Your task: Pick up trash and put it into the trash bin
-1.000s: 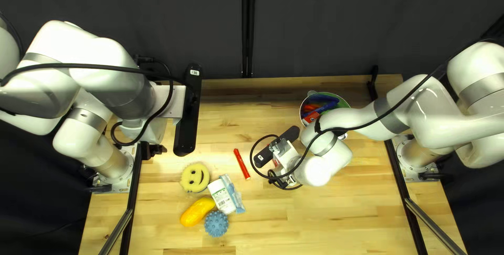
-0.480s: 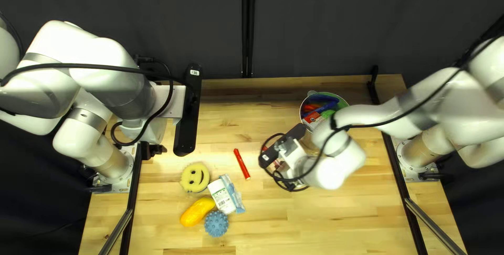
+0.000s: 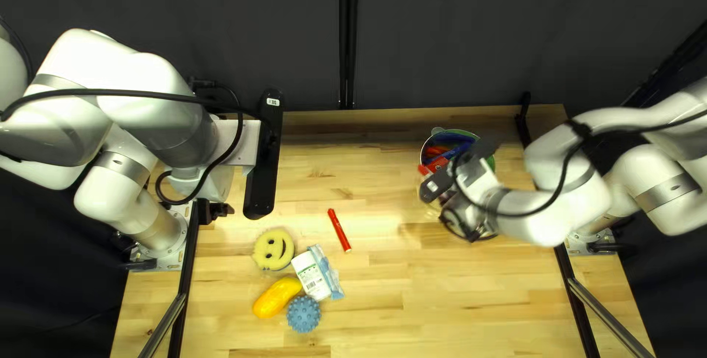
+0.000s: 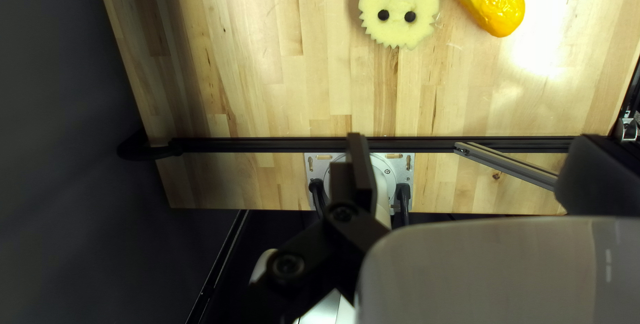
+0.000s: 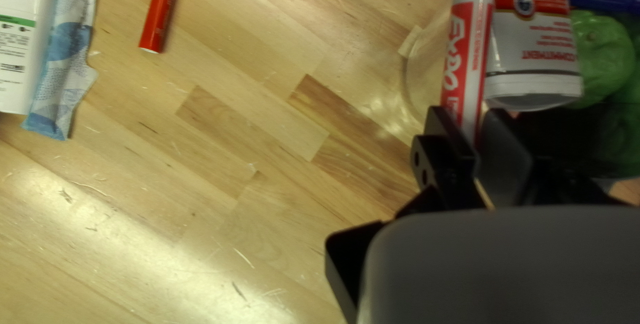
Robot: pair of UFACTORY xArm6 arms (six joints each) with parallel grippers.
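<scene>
My right gripper [image 3: 455, 203] is beside the clear bin [image 3: 423, 153], partly hidden by its own arm. In the right wrist view, the right gripper [image 5: 477, 134] is shut on a red-and-white marker [image 5: 467, 51], which lies across the view of the bin's near wall [image 5: 419, 74]. Inside the bin are a red-and-white container [image 5: 533, 51] and green and blue items. My left gripper [image 3: 216, 211] hangs near the table's left side; in its wrist view the left gripper [image 4: 470, 171] stands open, holding nothing. A red marker [image 3: 339, 230] lies mid-table.
At the left part of the table sit a yellow smiley sponge [image 3: 273, 249], a white bottle [image 3: 311, 275], a blue-and-white wrapper [image 3: 328, 273], a yellow-orange item [image 3: 275, 298] and a spiky blue ball [image 3: 303, 314]. A black rail [image 4: 267, 145] runs before the left arm's base.
My right gripper has moved right and toward the far edge, closer to the bin, with its arm folding back. The left arm and the items at the left have stayed put.
</scene>
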